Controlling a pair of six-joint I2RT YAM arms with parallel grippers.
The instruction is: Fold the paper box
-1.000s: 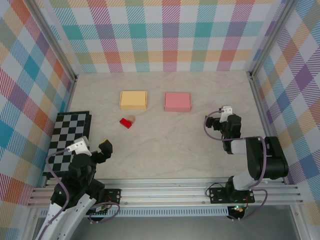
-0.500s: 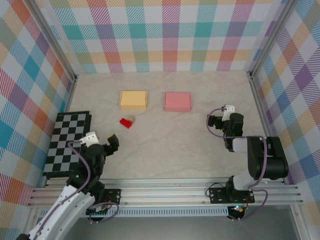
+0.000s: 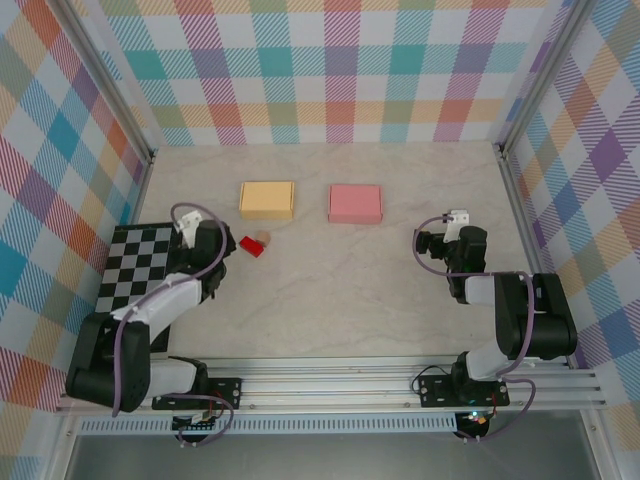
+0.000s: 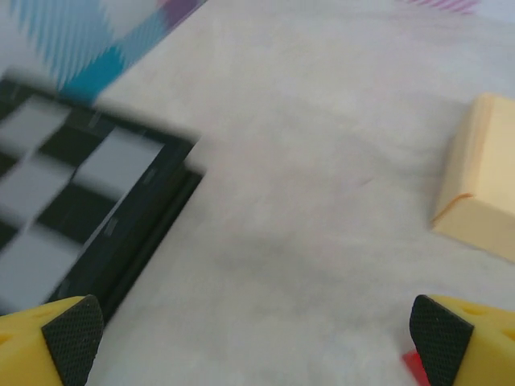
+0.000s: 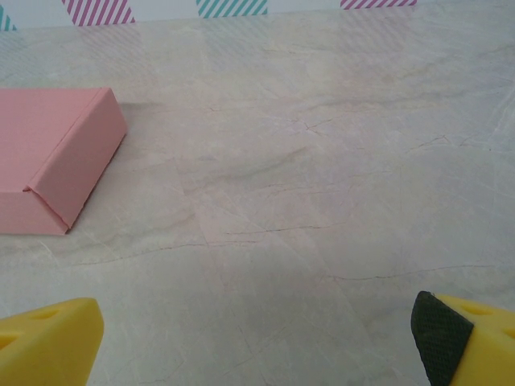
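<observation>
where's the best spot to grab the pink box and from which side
Probably from above, jaws across the shorter span of the pink paper box, pinching its near and far long walls at mid-length. It lies flat, low and closed on the table, so its top gives nothing to pinch. The open right gripper is nearest.

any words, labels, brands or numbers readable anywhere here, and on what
No text can be read anywhere.
yellow box: plain, no print.
pink box: plain, no print.
chessboard: black and white squares only, no letters or numbers visible.
red block: too small to tell whether it carries any marking.
</observation>
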